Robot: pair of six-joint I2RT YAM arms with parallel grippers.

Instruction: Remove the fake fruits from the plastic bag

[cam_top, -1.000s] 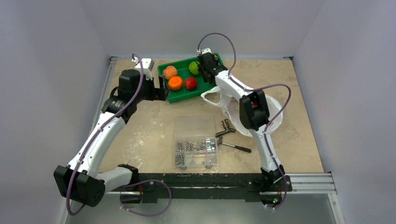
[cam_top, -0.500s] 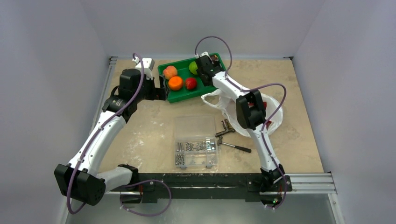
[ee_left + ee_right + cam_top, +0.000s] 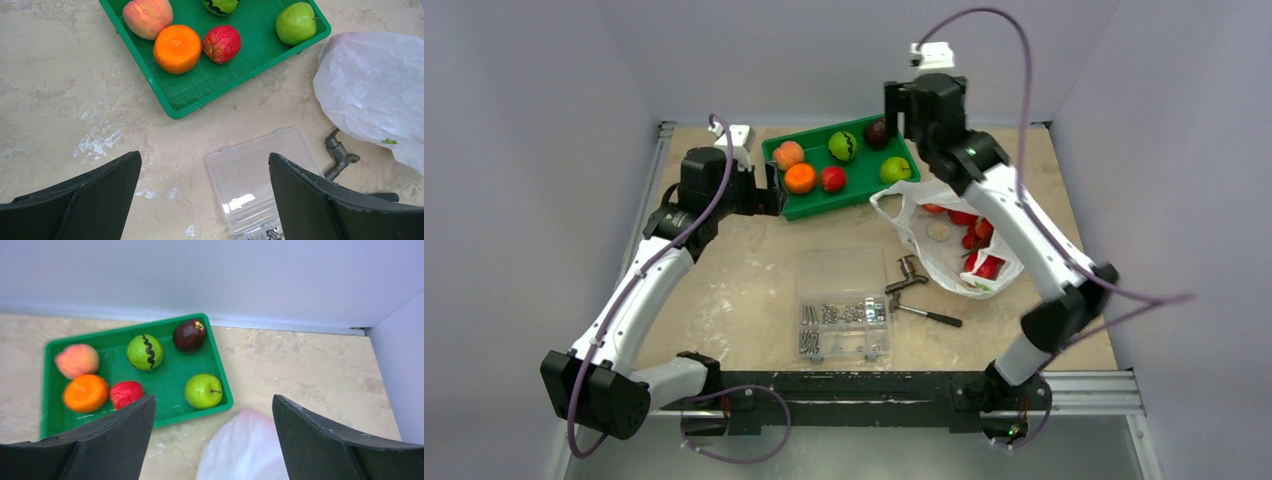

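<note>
Red fruits lie inside the white bag, which sprawls on the tabletop with its mouth open toward the green tray. We count six pieces in that tray, among them a green apple ahead of the right jaws.

The right jaws hang high above the tray's far end, spread wide and holding nothing. The bag's pale edge shows just below them, between the fingers and toward the arm's base. The left jaws are also spread and empty, well above the tabletop. From them the tray is ahead, the bag ahead and to the right, and a clear box underneath.

We judge this to be the gap between picks: nothing is gripped, and the bag is only partly emptied.

The next move calls for bringing the right jaws down and toward the base, over the bag's mouth. They then need to line up on one red fruit and close on its round sides. The film is thin and crinkled, so we would enter through the opening and not through a fold, and watch that the bag does not lift with the fruit. The left jaws are near enough to pin a handle if it does.
</note>
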